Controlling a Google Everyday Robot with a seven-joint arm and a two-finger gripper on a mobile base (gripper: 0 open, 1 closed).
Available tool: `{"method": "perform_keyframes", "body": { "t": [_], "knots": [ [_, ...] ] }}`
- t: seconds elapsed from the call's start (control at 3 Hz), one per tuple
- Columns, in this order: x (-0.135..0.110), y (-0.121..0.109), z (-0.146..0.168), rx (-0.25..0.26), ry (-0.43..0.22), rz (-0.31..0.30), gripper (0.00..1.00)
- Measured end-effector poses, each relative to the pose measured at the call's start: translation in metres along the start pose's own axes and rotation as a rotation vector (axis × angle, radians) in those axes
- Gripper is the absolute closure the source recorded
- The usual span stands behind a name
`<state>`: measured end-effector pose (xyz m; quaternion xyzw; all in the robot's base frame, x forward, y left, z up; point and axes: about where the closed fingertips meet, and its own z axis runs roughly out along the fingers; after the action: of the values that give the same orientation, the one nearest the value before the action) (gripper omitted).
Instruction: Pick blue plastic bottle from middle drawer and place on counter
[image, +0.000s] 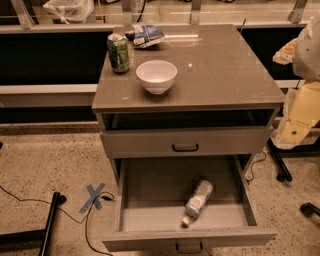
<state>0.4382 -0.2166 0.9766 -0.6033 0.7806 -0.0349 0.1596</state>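
Nearest: drawer (150, 200), pulled well out, presumably for reach from above. On its floor, right of middle, lying on its side with cap toward the front: bottle (198, 199). Higher, at right edge beside table (225, 70): tool (300, 117), well apart from bottle; opening and load cannot tell. Farther, bowl (156, 75), can (118, 52), bag (146, 35) on table's left and back; bare right part probably suits setting down.

You had the middle drawer (150, 200) standing out at the bottom of the frame, open from above. Only the blue plastic bottle (198, 202) lay on its floor, right of centre, so the left half was bare. The drawer front (185, 141) above roofed its back part. On the counter (235, 70), a bowl (156, 75), a green can (118, 52) and a crumpled bag (147, 35) crowded the upper left, and the right half lay free. Your gripper (296, 122) hung at the right edge, beside the counter.
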Motion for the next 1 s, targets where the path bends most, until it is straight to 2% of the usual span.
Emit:
{"method": "perform_keyframes", "body": {
  "t": [0.33, 0.67, 1.0],
  "knots": [
    [0.000, 0.000, 0.000, 0.000, 0.000, 0.000, 0.00],
    [0.005, 0.002, 0.035, -0.040, 0.015, -0.021, 0.00],
    [0.016, 0.025, 0.114, -0.100, 0.000, -0.133, 0.00]
  ]
}}
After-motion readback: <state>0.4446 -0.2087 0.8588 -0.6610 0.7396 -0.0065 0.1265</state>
